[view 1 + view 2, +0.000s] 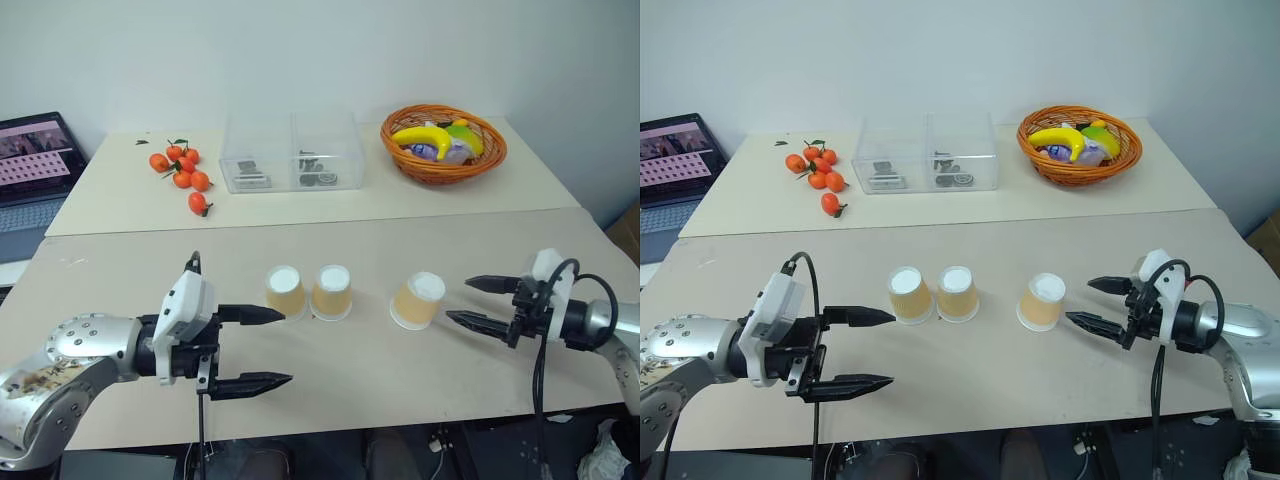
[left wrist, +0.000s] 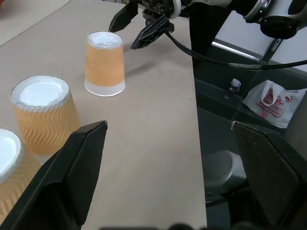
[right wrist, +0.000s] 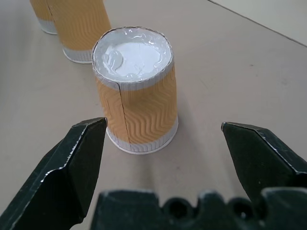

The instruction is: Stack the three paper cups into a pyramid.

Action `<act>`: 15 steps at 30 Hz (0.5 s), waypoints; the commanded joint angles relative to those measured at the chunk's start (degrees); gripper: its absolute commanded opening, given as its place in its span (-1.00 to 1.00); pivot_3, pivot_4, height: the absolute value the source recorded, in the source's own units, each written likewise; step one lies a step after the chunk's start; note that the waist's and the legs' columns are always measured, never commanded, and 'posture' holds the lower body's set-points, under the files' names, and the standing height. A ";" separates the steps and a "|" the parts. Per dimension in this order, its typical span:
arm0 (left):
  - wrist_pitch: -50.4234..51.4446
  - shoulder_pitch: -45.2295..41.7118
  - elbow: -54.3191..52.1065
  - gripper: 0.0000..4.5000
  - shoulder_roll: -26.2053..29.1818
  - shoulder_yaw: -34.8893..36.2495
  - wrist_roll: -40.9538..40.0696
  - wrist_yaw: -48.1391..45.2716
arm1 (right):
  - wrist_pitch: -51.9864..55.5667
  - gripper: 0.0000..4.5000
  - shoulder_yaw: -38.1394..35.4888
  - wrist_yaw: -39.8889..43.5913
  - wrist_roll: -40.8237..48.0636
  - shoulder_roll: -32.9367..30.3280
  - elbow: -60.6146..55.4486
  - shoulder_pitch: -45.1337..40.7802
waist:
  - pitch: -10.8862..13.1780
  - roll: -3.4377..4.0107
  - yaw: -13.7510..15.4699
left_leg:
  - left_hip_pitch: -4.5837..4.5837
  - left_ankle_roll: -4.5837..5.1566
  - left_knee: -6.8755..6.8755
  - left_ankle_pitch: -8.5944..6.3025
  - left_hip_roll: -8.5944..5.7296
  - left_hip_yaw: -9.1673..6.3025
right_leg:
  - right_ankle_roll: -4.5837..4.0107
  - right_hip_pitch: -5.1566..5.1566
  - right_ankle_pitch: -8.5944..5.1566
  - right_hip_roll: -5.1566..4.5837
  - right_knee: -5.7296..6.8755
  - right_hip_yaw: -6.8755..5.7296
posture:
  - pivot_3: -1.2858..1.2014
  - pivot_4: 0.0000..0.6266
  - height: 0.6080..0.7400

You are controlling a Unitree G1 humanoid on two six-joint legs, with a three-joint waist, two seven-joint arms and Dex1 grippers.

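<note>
Three paper cups stand upside down on the near table [image 1: 330,385], white bases up, none stacked; the left cup [image 1: 285,292] and the middle cup [image 1: 331,292] sit side by side, just about touching, near the table's centre; the third cup [image 1: 418,300] stands apart at their 3 o'clock. The left gripper [image 1: 252,348] hangs released, fingers spread wide and holding nothing, at about 8 o'clock of the left cup, its upper fingertip close beside that cup's wall. The right gripper [image 1: 478,303] is likewise released and empty, at 3 o'clock of the third cup, fingers pointing at it with the cup just beyond the tips. On the far table, at 12 o'clock of the cups, sits a clear plastic box [image 1: 292,152]; small oranges [image 1: 183,174] lie at 10 o'clock; a wicker basket [image 1: 444,145] with a banana at 1 o'clock.
</note>
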 commanded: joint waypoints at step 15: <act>3.54 -10.24 0.11 0.97 -0.22 -1.84 -2.96 9.78 | 1.34 1.00 4.16 1.80 1.10 4.02 1.82 -6.54 | 0.00 -0.01 -0.01 | 0.09 0.00 0.00 0.00 -0.01 0.00 | 0.00 -0.14 0.00 0.00 -0.06 0.00 | 0.03 -0.52 0.97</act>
